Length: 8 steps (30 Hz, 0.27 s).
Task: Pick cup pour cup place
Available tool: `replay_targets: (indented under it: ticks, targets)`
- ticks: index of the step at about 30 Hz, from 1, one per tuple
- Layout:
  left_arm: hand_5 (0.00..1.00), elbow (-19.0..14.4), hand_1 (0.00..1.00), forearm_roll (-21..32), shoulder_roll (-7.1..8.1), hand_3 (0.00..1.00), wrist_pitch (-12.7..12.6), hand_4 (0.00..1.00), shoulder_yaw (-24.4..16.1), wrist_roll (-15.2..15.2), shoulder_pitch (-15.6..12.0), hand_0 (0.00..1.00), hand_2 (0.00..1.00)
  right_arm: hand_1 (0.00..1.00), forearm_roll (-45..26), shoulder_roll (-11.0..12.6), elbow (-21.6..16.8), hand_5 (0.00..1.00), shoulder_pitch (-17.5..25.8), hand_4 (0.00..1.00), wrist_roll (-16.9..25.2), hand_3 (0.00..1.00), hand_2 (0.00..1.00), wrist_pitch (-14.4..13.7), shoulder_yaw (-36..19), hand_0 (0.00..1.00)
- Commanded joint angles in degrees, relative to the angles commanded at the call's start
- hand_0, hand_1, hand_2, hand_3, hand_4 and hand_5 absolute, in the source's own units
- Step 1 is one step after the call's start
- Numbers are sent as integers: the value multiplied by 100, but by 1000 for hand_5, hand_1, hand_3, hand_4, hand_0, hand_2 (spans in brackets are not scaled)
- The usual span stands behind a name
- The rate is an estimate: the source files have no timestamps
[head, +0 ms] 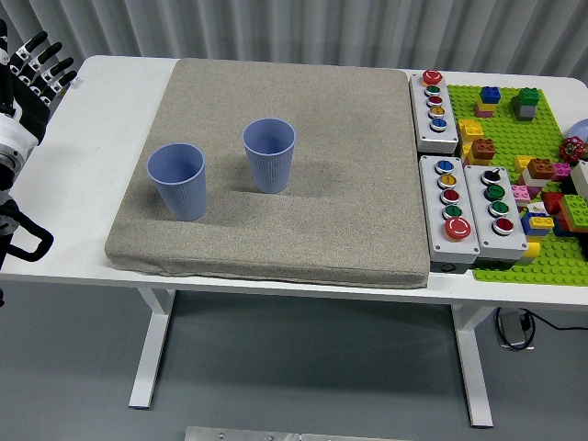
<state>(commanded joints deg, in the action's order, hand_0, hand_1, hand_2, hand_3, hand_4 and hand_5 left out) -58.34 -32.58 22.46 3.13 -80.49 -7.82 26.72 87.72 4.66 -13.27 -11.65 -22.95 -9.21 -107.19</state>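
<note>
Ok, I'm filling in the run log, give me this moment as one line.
left robot hand: open, far left, holding nothing | left cup: upright on mat | right cup: upright, apart

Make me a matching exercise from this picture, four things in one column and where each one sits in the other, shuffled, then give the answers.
Things
1. nearer ribbed blue plastic cup
2. farther ribbed blue plastic cup
3. green studded building-block baseplate
4. robot's left hand

Places
A. right end of the white table
B. toward the middle of the beige fabric mat
C. over the table's far left corner, fingers spread, holding nothing
D. left part of the mat, toward its near edge

Pairs: 1-D, 2-B, 3-A, 4-C
</note>
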Motion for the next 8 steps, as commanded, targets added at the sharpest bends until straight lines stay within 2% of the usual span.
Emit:
replay_targets:
  ticks: [8]
  targets:
    - [998,-99,727,-38,-30,818,-8,834,-37,0,-88,743,808,673,35,-3,2,317,45,2,2,611,611,18,-2,694]
